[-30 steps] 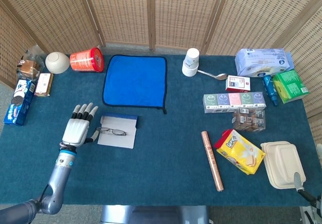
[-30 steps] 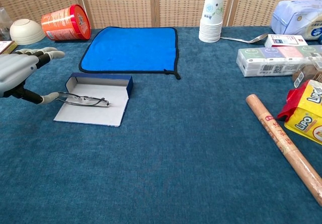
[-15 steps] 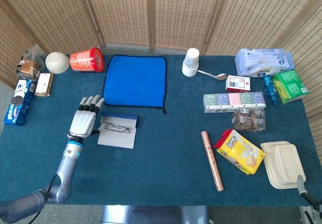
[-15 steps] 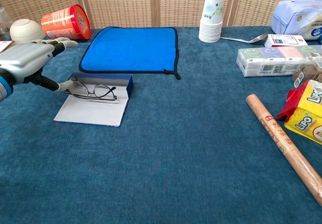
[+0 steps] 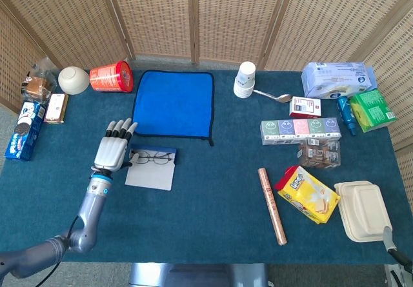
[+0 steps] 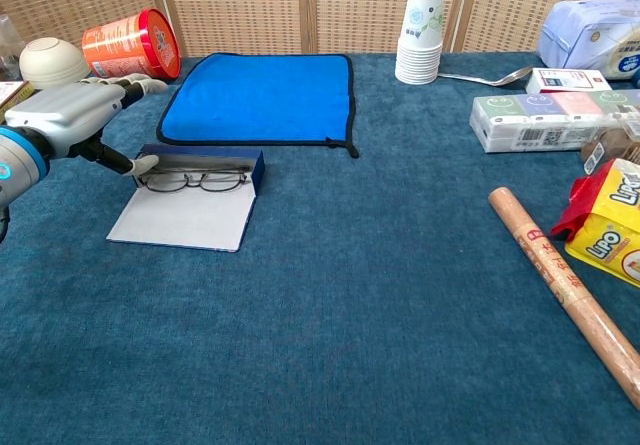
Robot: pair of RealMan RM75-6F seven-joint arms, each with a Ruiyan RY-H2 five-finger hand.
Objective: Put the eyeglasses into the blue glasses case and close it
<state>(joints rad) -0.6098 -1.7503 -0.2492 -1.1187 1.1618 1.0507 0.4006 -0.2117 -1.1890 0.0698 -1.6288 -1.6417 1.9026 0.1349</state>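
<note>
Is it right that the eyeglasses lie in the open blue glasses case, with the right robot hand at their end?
Not quite: it is the left robot hand at their end, as the chest view shows. The eyeglasses do lie in the open blue glasses case.

Blue glasses case [image 6: 205, 158] on teal table [image 6: 350, 305].

The robot's grey left hand [image 6: 72, 115] reaches in from the left, thumb tip touching thin wire-framed eyeglasses [image 6: 192, 179]. These lie just right of the hand in an open blue glasses case [image 6: 190, 197], its white lid flat on the teal tabletop [image 6: 350, 305]. Beyond the hand lie a bright blue cloth mat [image 6: 262, 97] and a tipped red can [image 6: 132, 44].
</note>
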